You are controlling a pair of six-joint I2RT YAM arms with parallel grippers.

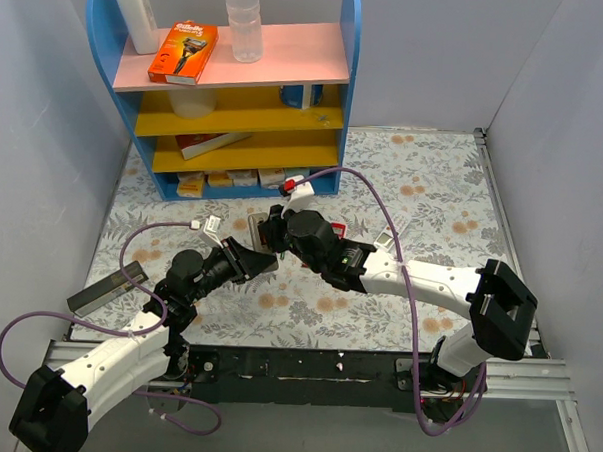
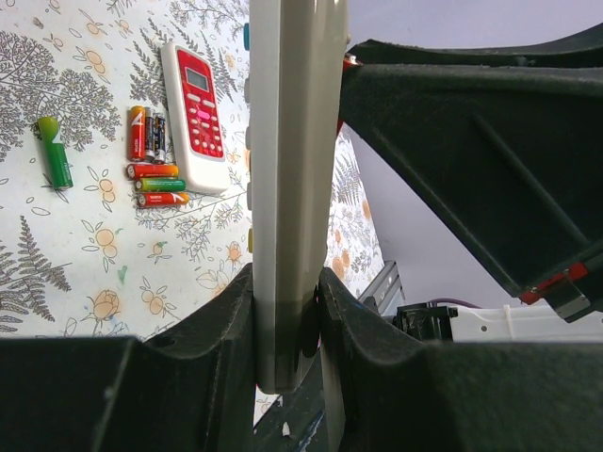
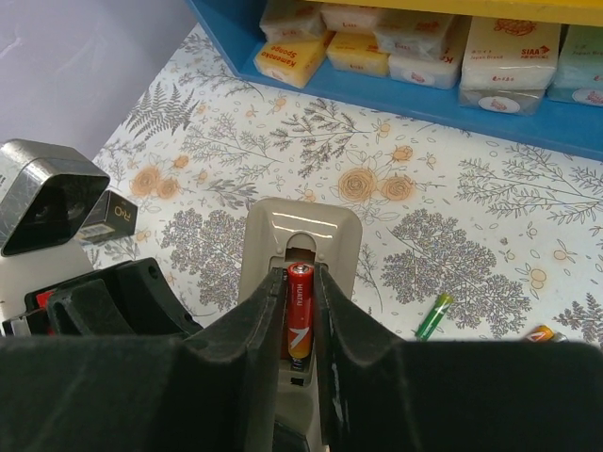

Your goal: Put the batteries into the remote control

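Left claw [image 2: 285, 294] pinches the slim, rigid white remote [image 2: 292, 141] by its front and back — right claw [image 3: 298, 290] nips a light, probably slippery red battery [image 3: 300, 322].

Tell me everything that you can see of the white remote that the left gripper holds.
The remote control is slim, off-white plastic with a rounded end. The left gripper clamps it; that wrist view shows it edge-on, small coloured buttons peeking at one side. Its plain back faces the right wrist camera, battery bay open. The right gripper holds a red battery in that bay.
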